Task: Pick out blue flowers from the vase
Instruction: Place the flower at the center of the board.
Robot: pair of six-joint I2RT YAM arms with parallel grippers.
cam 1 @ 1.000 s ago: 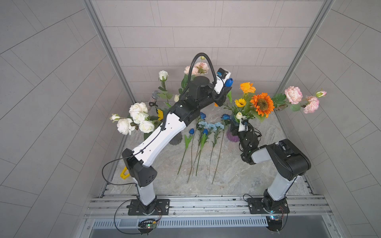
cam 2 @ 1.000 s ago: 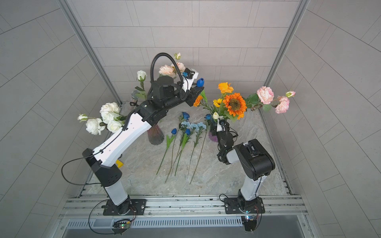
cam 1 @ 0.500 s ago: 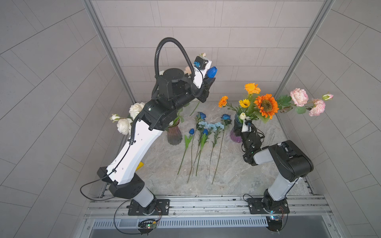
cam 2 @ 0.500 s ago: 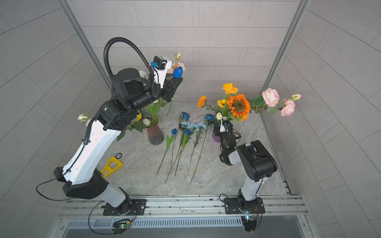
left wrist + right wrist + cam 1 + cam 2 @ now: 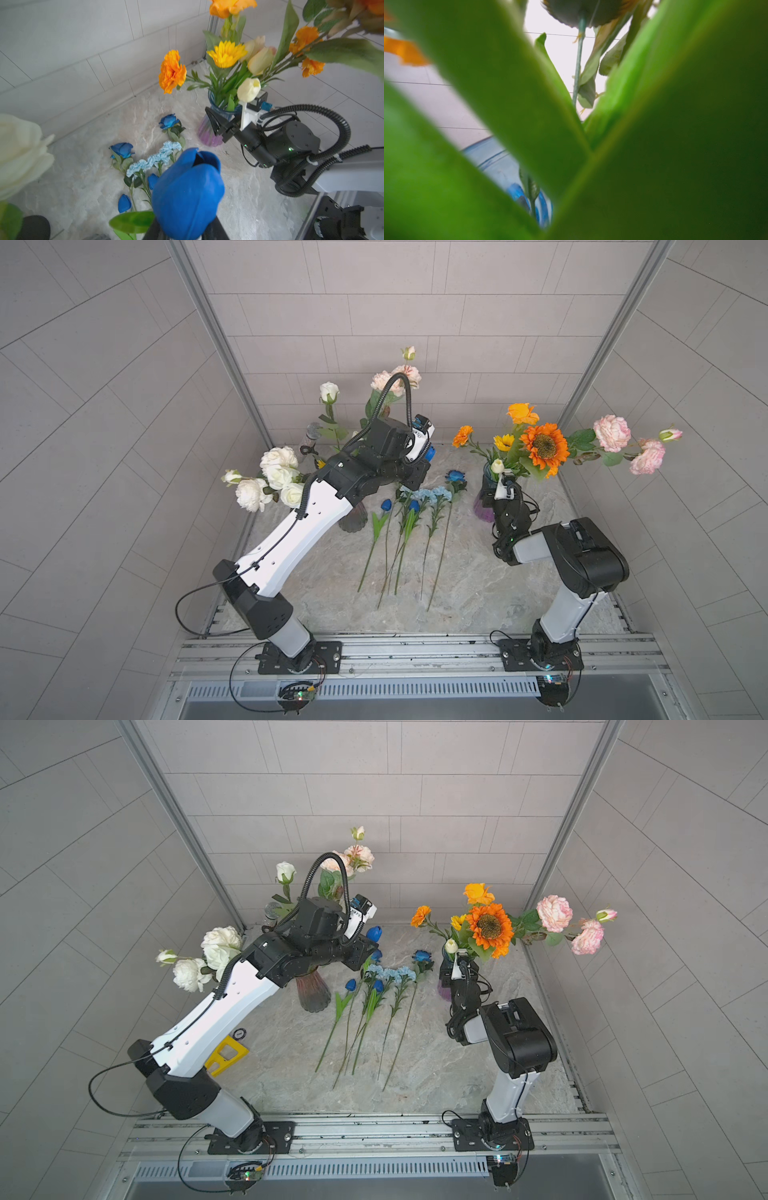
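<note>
My left gripper (image 5: pixel 422 466) (image 5: pixel 365 948) is shut on the stem of a dark blue tulip bud (image 5: pixel 428 454) (image 5: pixel 373 933), held in the air above the table. In the left wrist view that bud (image 5: pixel 187 193) fills the space just above the jaws. More blue flowers lie side by side on the marble: a blue rose (image 5: pixel 455 477), light blue carnations (image 5: pixel 432 494) and tulip buds (image 5: pixel 386 504). My right gripper (image 5: pixel 490 493) (image 5: pixel 218 122) is shut on the neck of the blue-purple vase (image 5: pixel 482 508) (image 5: pixel 207 133). Leaves hide its jaws in the right wrist view.
The vase holds a sunflower (image 5: pixel 542 445), orange blooms (image 5: pixel 462 435) and pink carnations (image 5: pixel 611 432) reaching right. A second, smoky vase (image 5: pixel 353 520) under my left arm holds white roses (image 5: pixel 274 477). A yellow open frame lies near the left wall.
My left arm lifted the blue tulip high away from the right vase, then came down and now holds it low over the laid-out flowers. The right arm stayed on the vase.
</note>
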